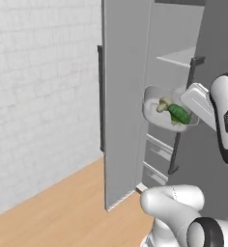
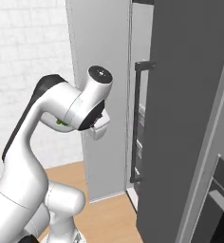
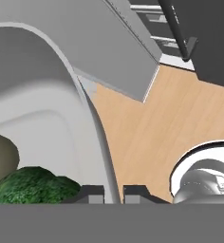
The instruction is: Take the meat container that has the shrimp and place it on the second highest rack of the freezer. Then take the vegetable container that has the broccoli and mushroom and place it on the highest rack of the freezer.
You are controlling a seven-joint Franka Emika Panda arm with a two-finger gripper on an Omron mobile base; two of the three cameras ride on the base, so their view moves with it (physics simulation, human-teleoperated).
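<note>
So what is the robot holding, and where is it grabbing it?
The gripper holds the bowl with the broccoli and mushroom inside. Its jaws pinch the bowl's rim, one on each side of the wall.
</note>
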